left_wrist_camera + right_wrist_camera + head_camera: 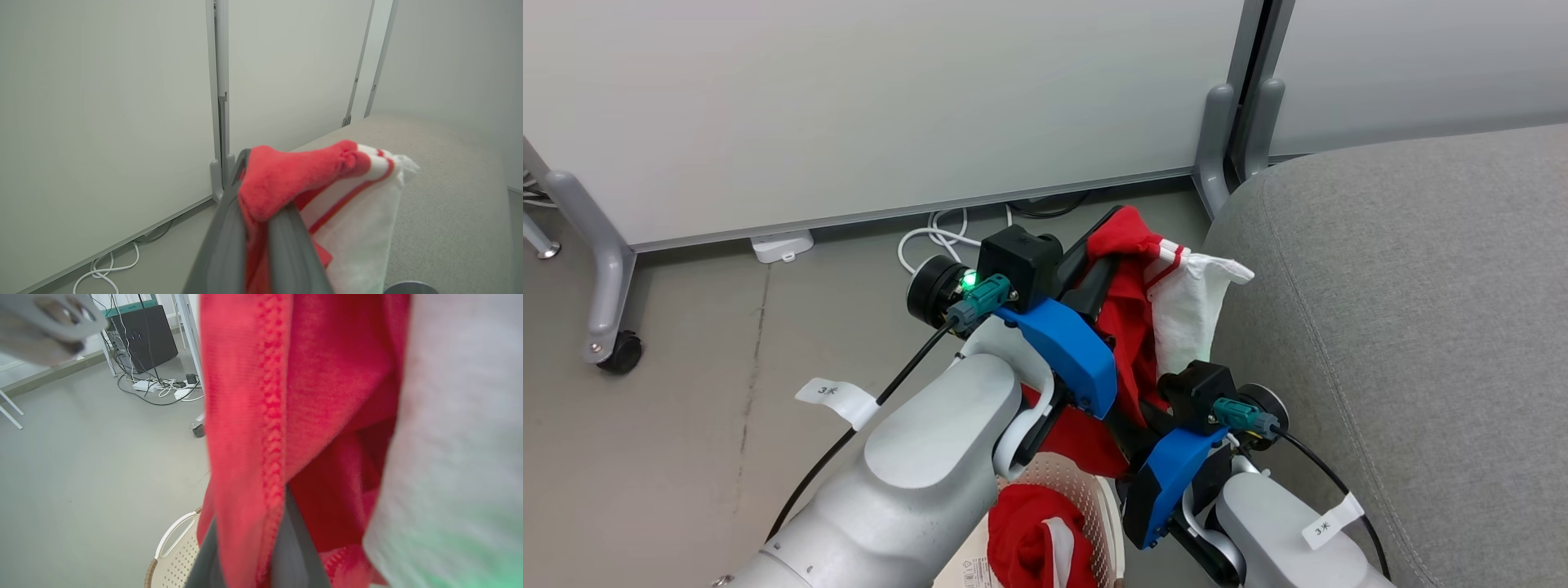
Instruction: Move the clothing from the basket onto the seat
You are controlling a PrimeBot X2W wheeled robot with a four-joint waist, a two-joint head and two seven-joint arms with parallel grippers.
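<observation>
Your left claw and right claw are both clamped tight on one red garment, holding it up above the basket, just beside the seat. Another red garment lies in the basket.

**Room over the seat and to the left, crowded in the middle**

The seat top lies open on the right, and its rounded edge is just beside the hanging garment. Behind, the partitions close off the far side, and their grey feet stand at the seat's back corner. White cables loop on the floor along the partition base. To the left the floor runs bare up to a castered leg. The garment drapes down at the basket's far rim, leaving the inside open from above.
</observation>
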